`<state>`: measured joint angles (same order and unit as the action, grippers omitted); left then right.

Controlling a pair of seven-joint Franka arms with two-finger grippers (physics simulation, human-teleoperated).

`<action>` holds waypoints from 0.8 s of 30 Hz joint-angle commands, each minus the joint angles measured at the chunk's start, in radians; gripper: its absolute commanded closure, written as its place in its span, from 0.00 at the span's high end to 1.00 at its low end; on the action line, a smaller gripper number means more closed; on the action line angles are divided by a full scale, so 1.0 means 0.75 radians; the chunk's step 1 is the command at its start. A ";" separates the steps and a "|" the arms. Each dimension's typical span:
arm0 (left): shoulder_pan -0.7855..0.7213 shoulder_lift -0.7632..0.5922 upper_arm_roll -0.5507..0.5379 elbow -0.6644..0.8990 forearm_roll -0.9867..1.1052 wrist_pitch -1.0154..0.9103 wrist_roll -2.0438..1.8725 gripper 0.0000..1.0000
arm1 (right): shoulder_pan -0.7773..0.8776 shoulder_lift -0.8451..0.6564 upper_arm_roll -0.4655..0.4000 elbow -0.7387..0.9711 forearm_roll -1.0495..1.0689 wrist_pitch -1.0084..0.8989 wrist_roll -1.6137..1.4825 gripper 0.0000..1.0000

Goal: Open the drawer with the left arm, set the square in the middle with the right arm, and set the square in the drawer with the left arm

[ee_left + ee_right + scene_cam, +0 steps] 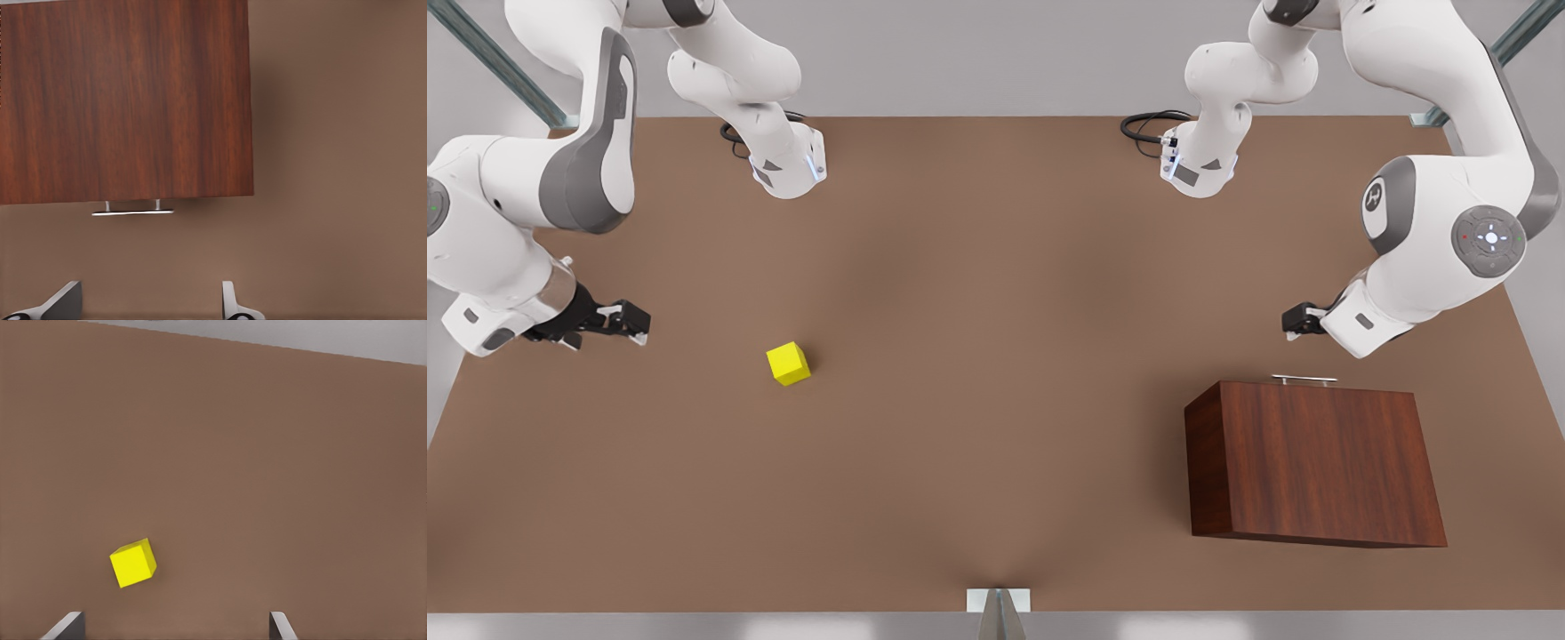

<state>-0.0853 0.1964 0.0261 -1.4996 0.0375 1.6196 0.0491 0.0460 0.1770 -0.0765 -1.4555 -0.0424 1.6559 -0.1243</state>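
Now holding left gripper (1303, 320) spread, empty, near handle (1304, 380) of shut drawer (1303, 384). Right gripper (627, 322) spread, empty, near square (788, 364) on table (996, 293), well apart from cabinet (1316, 462). My worry: handle is slim, so 1 off-line approach could miss it or shove cabinet.

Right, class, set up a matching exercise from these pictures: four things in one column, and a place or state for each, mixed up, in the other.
Things:
1. square
2. drawer handle
3. left gripper
4. right gripper

Places or states:
A. open, near the front view's left edge, beside the yellow cube
B. silver bar on the closed cabinet front
C. lying free on the tabletop, untouched
D. open, above the table just short of the handle

Pairs: 1-C, 2-B, 3-D, 4-A
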 commanded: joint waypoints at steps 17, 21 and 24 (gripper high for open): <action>0.077 -0.485 0.002 -1.046 -0.001 1.072 -1.599 1.00 | 0.149 -0.072 0.243 -0.733 0.038 0.480 -0.006 1.00; 0.087 -0.448 0.002 -1.128 -0.013 1.234 -1.777 1.00 | 0.143 0.071 0.239 -0.745 0.034 0.586 -0.031 1.00; 0.116 -0.417 0.006 -1.156 -0.062 1.311 -1.802 1.00 | 0.149 0.142 0.235 -0.726 0.016 0.602 -0.033 1.00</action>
<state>0.0031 -0.1103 0.0343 -2.3692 0.0130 2.6032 -1.3023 0.1583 0.2955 0.0989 -2.0012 -0.0307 2.1077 -0.1488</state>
